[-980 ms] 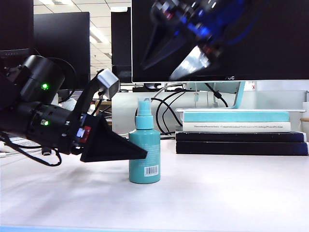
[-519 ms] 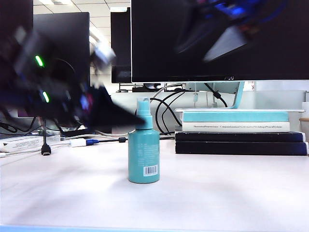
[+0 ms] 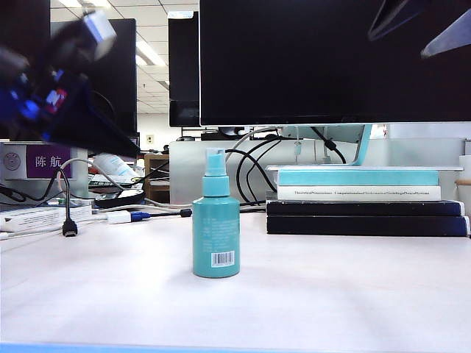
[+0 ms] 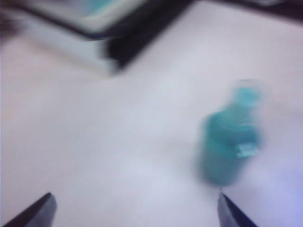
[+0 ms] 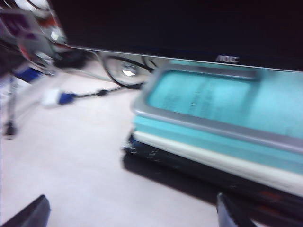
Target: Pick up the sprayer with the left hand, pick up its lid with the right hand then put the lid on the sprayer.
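Note:
The teal sprayer [image 3: 215,224] stands upright on the white table [image 3: 331,294], held by nothing. A faint clear outline around its pale nozzle [image 3: 215,165] may be the lid; I cannot tell for sure. My left gripper [image 3: 129,151] hangs blurred above and to the left of the sprayer, well apart from it. In the left wrist view the left gripper [image 4: 135,198] is open and empty, with the sprayer [image 4: 229,142] beyond one fingertip. My right gripper [image 3: 397,44] is high at the upper right, in front of the monitor. In its wrist view the right gripper [image 5: 131,198] is open and empty.
A stack of books [image 3: 360,198] lies behind and to the right of the sprayer, also seen as the books [image 5: 222,123] in the right wrist view. A large black monitor [image 3: 331,59] stands at the back. Cables [image 3: 250,165] and a plug lead [image 3: 70,224] lie at the back left.
The left gripper has drawn back from the sprayer, up and to the left. The right gripper has risen to the upper right corner. The sprayer stays standing, nudged slightly left.

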